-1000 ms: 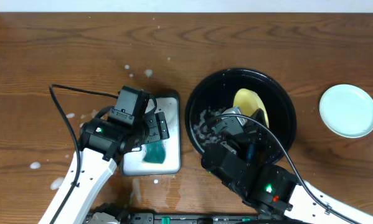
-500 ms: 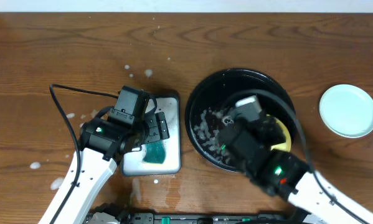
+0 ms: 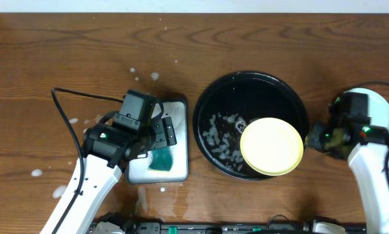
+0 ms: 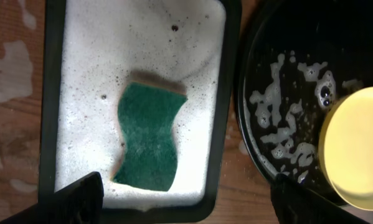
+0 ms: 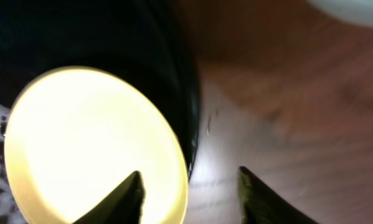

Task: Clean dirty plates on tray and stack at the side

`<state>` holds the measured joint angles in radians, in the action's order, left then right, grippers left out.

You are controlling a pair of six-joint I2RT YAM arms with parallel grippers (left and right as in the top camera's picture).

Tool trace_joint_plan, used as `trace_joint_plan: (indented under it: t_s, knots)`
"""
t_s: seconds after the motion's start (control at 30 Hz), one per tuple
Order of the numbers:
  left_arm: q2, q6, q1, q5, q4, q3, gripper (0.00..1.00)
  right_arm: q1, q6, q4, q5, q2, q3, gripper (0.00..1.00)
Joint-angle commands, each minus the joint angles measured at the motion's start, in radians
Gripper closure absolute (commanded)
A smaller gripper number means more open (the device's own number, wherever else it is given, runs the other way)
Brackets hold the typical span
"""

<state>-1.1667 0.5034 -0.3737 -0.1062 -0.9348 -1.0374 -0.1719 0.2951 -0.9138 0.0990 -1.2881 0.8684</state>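
The yellow plate (image 3: 272, 146) lies in the front right part of the black tray (image 3: 246, 77), its edge over the tray's rim. No red smear shows on it. My right gripper (image 3: 316, 139) is open just right of it. In the right wrist view its fingers (image 5: 188, 173) straddle the yellow plate's (image 5: 86, 143) right edge, one over the plate and one over the table. A pale mint-blue plate (image 3: 375, 109) sits at the far right, partly hidden by my right arm. My left gripper (image 3: 158, 133) is open and empty above the sponge.
A white rectangular tray (image 3: 178, 170) full of foam holds a green sponge (image 4: 147, 143), left of the black tray (image 4: 311, 37). Soap suds lie in the black tray (image 3: 220, 133). Foam spots dot the wooden table at left (image 3: 37, 173).
My right arm swung from over the black tray out to the right. The yellow plate went from tilted in the tray to lying flat at its front right. The left arm has not moved.
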Motion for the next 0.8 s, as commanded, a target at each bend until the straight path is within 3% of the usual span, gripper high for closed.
trace_joint_plan:
  t_s: [0.0, 0.17, 0.23, 0.3, 0.4, 0.77]
  knots:
    - [-0.002, -0.002, 0.004, -0.003, -0.003, -0.014, 0.14, -0.072, -0.059, -0.037, 0.219, -0.099, -0.001, 0.47]
    - [-0.002, -0.002, 0.004, -0.003, -0.002, -0.014, 0.14, -0.056, -0.077, -0.037, 0.223, -0.211, -0.002, 0.46]
    - [-0.002, -0.002, 0.004, -0.003, -0.002, -0.014, 0.14, -0.049, -0.080, -0.029, 0.213, -0.240, -0.003, 0.51]
    - [-0.002, -0.002, 0.004, -0.003, -0.002, -0.014, 0.14, -0.049, -0.079, -0.019, 0.212, -0.260, -0.005, 0.72]
    - [-0.002, -0.002, 0.004, -0.003, -0.002, -0.014, 0.13, -0.049, -0.060, -0.005, 0.206, -0.260, -0.005, 0.96]
    - [-0.002, -0.002, 0.004, -0.003, -0.002, -0.014, 0.14, -0.014, -0.091, 0.048, 0.233, -0.009, -0.001, 0.99]
